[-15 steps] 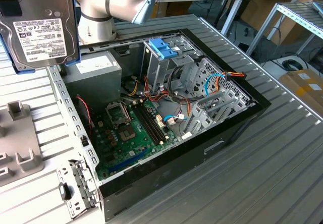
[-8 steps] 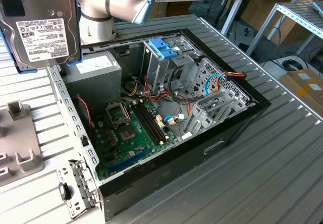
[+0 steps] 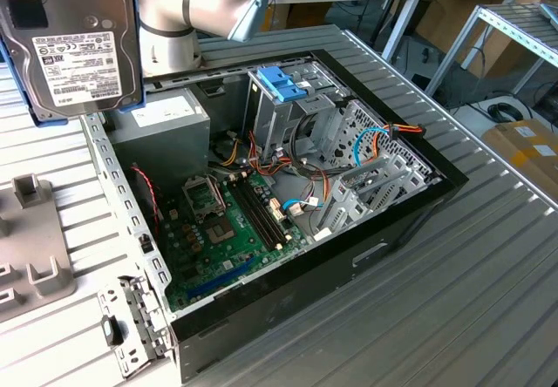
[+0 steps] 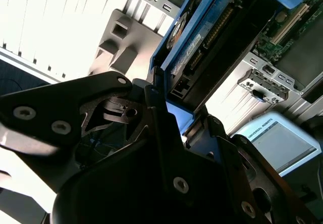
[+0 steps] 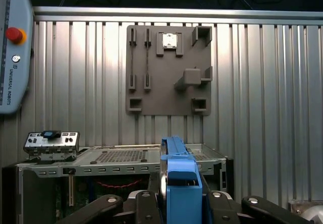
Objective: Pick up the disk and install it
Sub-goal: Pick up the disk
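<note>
The disk (image 3: 74, 43), a grey-metal hard drive with a white label in a light-blue carrier, hangs upright in the air at the exterior view's upper left, above the table beside the open computer case (image 3: 418, 221). In both wrist views it shows edge-on: the disk (image 4: 202, 37) and its blue carrier (image 5: 179, 178) sit between black fingers (image 4: 156, 113). My gripper (image 5: 181, 206) is shut on the disk's upper end, and the gripper (image 4: 184, 123) holds it clear of the case. The arm (image 3: 192, 12) stands behind the case.
Inside the case stand an upright metal drive cage with a blue handle (image 3: 281, 86), a green motherboard (image 3: 227, 221), a grey power supply (image 3: 161, 121) and loose cables. A grey fixture plate (image 5: 169, 72) lies on the ribbed table. A teach pendant (image 5: 12, 47) rests nearby.
</note>
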`<state>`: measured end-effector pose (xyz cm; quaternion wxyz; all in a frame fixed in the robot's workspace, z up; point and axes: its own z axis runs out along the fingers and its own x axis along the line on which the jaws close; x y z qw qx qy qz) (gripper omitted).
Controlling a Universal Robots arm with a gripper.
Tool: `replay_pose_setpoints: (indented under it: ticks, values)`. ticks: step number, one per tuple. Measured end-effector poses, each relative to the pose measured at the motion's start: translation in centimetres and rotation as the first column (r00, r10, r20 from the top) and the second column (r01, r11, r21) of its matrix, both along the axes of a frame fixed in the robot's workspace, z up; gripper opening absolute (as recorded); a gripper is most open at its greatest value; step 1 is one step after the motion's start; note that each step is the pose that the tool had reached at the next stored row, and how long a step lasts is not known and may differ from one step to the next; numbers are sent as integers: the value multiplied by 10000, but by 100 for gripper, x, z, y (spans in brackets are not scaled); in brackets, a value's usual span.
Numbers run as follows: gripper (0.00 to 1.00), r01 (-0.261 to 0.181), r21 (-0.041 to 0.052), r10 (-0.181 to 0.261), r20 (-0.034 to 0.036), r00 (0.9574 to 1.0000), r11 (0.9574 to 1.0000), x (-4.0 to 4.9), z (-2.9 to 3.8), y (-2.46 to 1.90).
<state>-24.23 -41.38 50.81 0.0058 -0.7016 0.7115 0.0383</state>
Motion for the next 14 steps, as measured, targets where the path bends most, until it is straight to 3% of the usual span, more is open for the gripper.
replay_pose_setpoints:
  ticks: [14]
  values:
    - [37, 0, 1, 0, 0, 10000, 10000, 43, -3, 0]
